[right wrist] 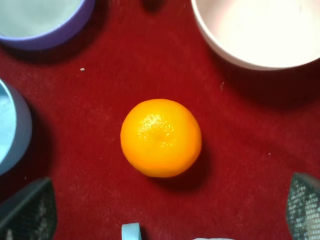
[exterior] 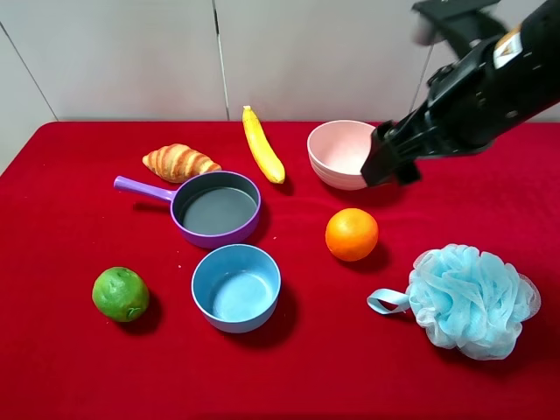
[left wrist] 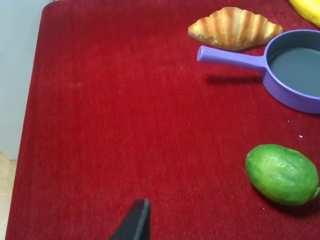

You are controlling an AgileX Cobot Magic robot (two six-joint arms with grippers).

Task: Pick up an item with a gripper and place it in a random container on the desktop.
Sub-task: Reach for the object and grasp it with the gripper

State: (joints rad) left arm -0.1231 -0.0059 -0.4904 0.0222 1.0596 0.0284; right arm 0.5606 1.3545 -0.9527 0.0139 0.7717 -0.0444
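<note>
The orange (exterior: 352,234) sits on the red desktop (exterior: 79,219), in front of the empty pale pink bowl (exterior: 335,156). My right gripper (exterior: 389,164) hangs in the air by the bowl's right rim, behind the orange. In the right wrist view the orange (right wrist: 161,137) lies ahead of the right gripper (right wrist: 165,206), whose two fingertips (right wrist: 27,212) stand wide apart, open and empty, with the pink bowl (right wrist: 255,35) beyond. One left fingertip (left wrist: 135,222) shows over bare cloth; the second is out of view.
A purple pan (exterior: 216,208) and a light blue bowl (exterior: 236,287) stand left of the orange. A green lime (exterior: 121,294), a croissant (exterior: 179,162) and a yellow banana (exterior: 262,144) lie around them. A blue bath pouf (exterior: 472,300) lies at the front right.
</note>
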